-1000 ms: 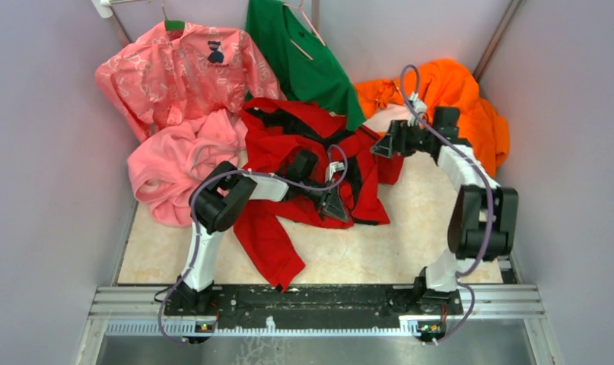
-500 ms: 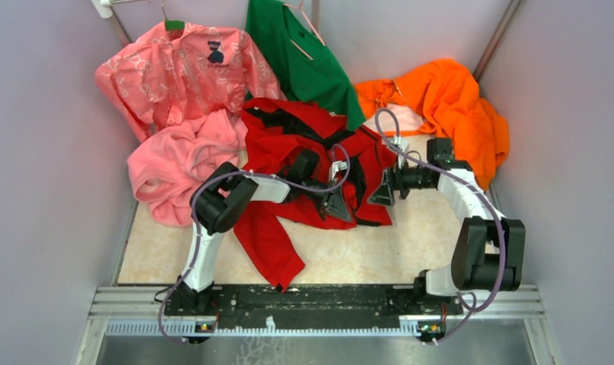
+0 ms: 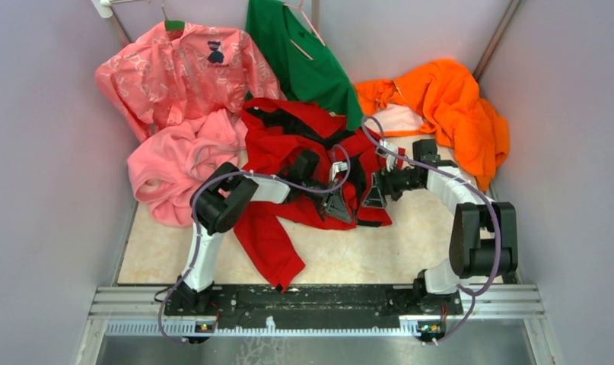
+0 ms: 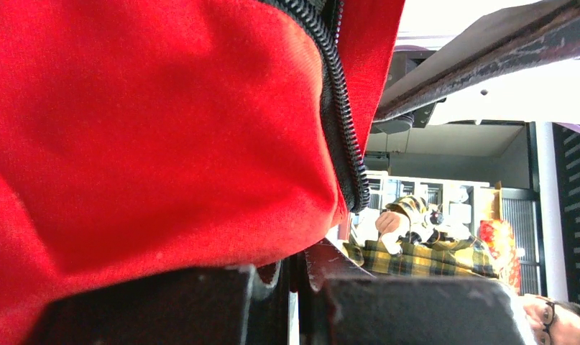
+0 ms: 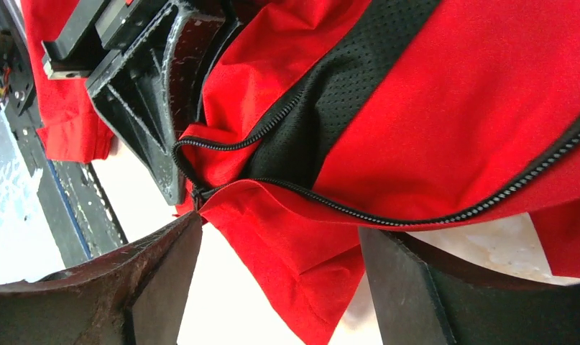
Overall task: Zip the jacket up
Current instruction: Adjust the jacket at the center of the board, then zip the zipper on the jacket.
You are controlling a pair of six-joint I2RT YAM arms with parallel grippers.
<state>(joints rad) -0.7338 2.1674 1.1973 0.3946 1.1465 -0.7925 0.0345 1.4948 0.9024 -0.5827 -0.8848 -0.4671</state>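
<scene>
Jacket [image 3: 277,144] crumpled, lengthwise far-to-near, hem nearest; left fingers [image 3: 335,204] pinch it, right fingers [image 5: 161,284] released.

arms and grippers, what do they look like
The left arm and right arm both have white links between chunky black joint housings. A thin purple cable loops along each. The left gripper and right gripper are black, with wedge-shaped fingers scuffed pale along their edges.
</scene>
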